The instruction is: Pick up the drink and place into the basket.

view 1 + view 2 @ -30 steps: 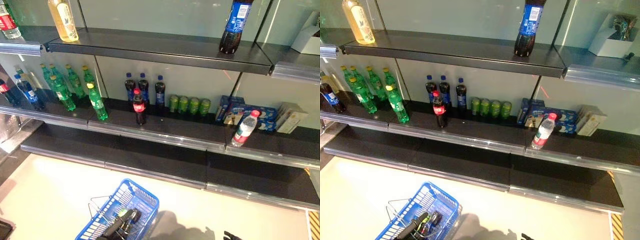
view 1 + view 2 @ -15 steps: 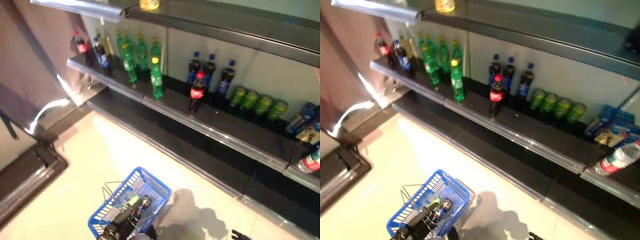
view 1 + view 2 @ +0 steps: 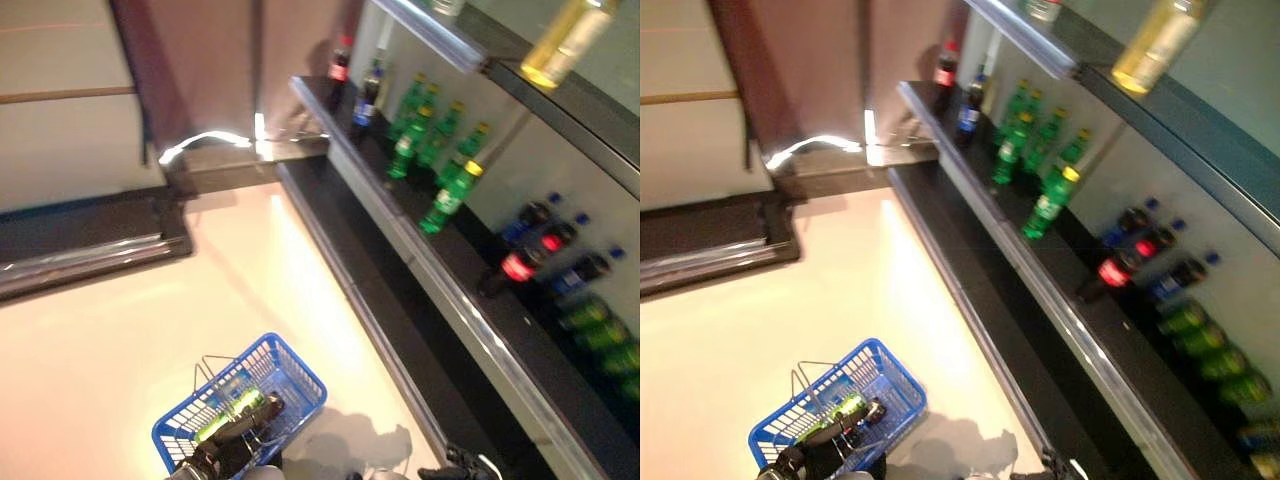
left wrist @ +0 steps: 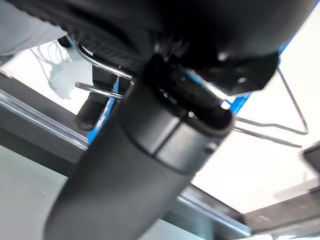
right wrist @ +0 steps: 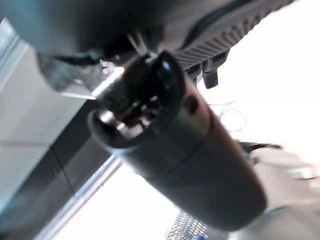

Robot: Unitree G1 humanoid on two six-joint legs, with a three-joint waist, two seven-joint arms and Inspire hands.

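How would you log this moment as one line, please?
left hand: holds basket handle | basket: green can inside | right hand: low, idle | shelf: drinks standing

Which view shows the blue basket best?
The left eye view: the whole blue basket shows, hanging from the left hand. The right eye view shows it similarly; the left wrist view shows only handle wires and bits of the blue rim; the right wrist view hardly anything.

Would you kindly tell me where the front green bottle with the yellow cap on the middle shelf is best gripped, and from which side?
Probably round the body of the green bottle, below its yellow cap, coming in from the open aisle side of the shelf. It stands upright at the shelf's front, apart from the other green bottles behind it, so the front is unobstructed; the upper shelf overhangs, which makes a reach from above awkward.
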